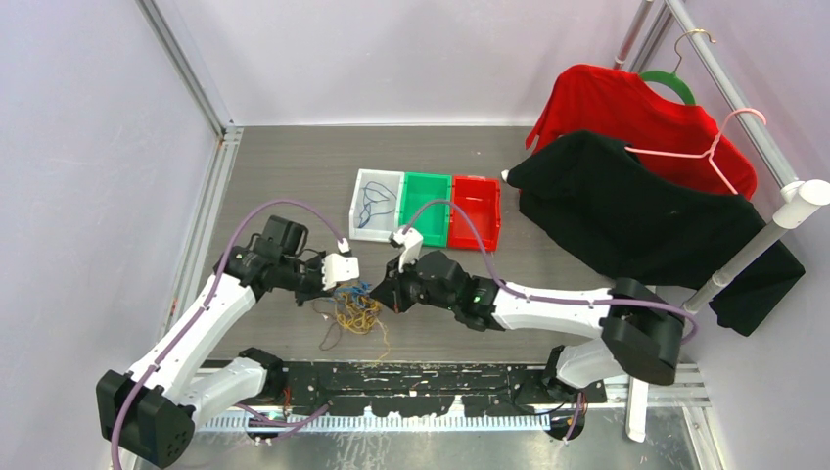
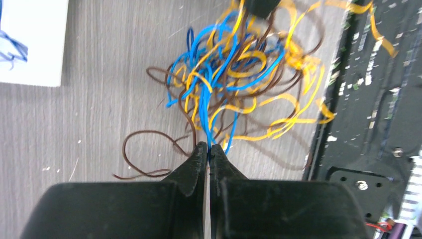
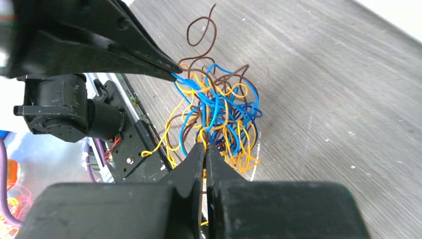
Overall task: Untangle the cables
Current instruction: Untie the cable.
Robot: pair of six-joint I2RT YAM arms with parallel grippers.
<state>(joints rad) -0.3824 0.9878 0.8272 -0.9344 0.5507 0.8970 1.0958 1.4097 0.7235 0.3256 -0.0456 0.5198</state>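
Note:
A tangle of thin blue, orange-yellow and brown cables [image 1: 355, 311] hangs between both grippers just above the grey table, near its front edge. My left gripper [image 2: 208, 147] is shut on a blue cable [image 2: 205, 117] at the tangle's near side. My right gripper [image 3: 204, 147] is shut on yellow and brown strands of the tangle [image 3: 217, 117]. In the right wrist view the left gripper's fingers [image 3: 154, 62] pinch the blue cable at the tangle's top left. In the top view the left gripper [image 1: 345, 285] and the right gripper [image 1: 377, 292] sit close on either side of the tangle.
A white bin [image 1: 359, 227] holding blue cables, a green bin [image 1: 427, 206] and a red bin [image 1: 476, 211] stand side by side behind the grippers. A black shirt [image 1: 636, 215] and a red shirt [image 1: 626, 103] hang at the right. A black perforated base plate [image 1: 431, 377] runs along the front.

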